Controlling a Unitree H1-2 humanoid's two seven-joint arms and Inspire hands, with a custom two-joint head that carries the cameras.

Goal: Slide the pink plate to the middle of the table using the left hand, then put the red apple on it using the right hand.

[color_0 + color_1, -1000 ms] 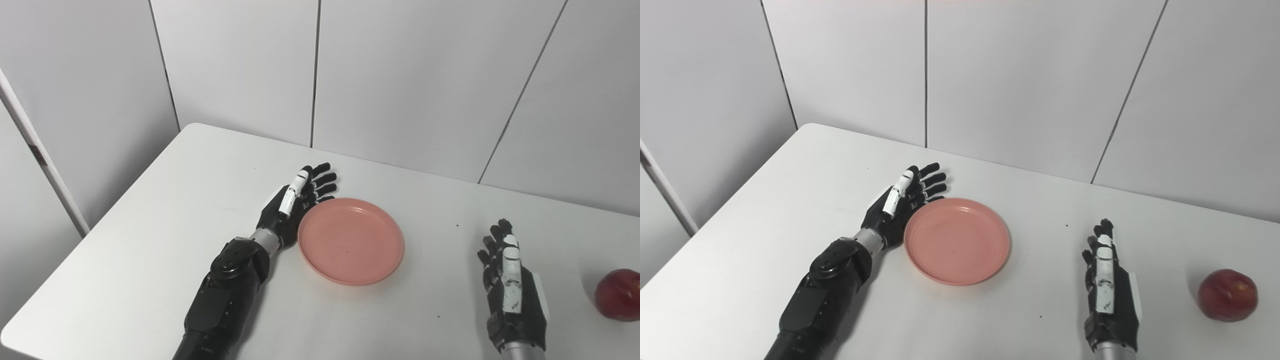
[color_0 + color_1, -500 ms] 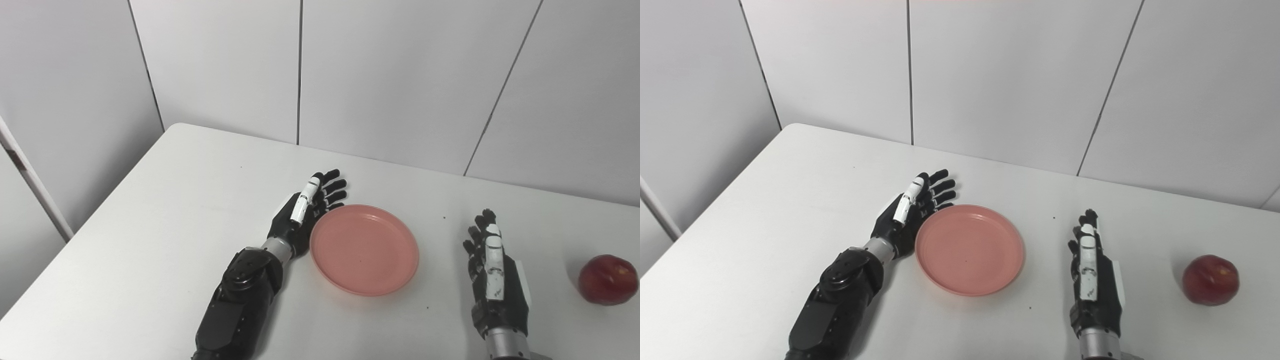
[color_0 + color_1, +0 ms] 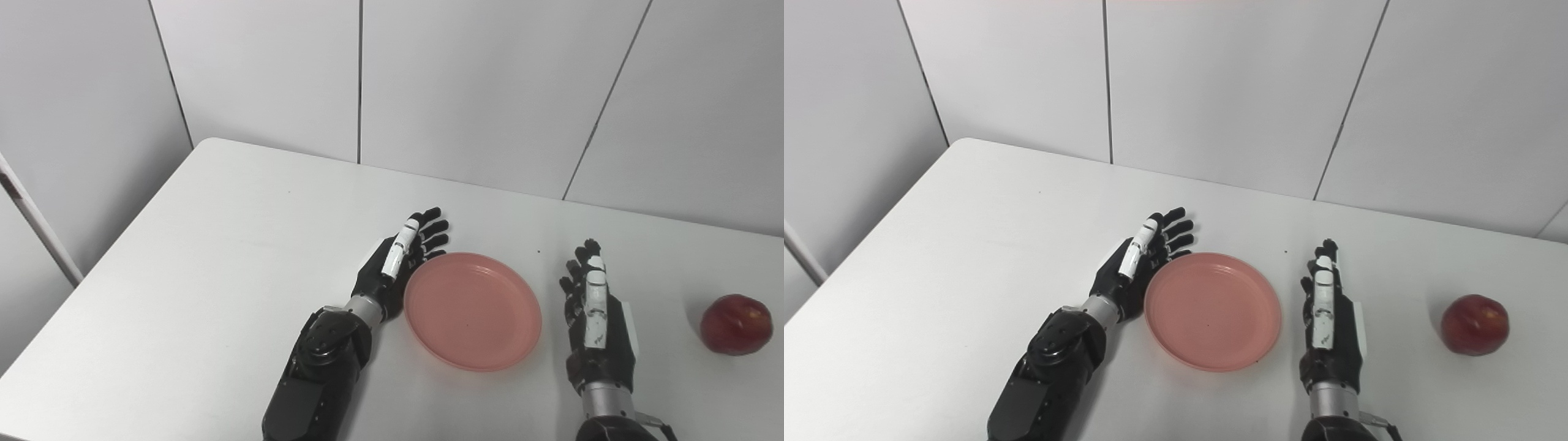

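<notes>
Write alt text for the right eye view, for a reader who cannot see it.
A robot's open left hand lies edge-on against the left rim of an empty pink plate on a white table. Its open right hand rests just right of the plate, and a red apple sits alone farther right.

You have a plain salmon-pink plate (image 3: 473, 310) with no pattern, on a plain white table (image 3: 202, 245). The apple (image 3: 735, 324) is dark red with small yellowish flecks. Both the left hand (image 3: 401, 263) and the right hand (image 3: 593, 315) are black with white finger segments. The wall panels (image 3: 478, 86) are light grey with dark seams.
</notes>
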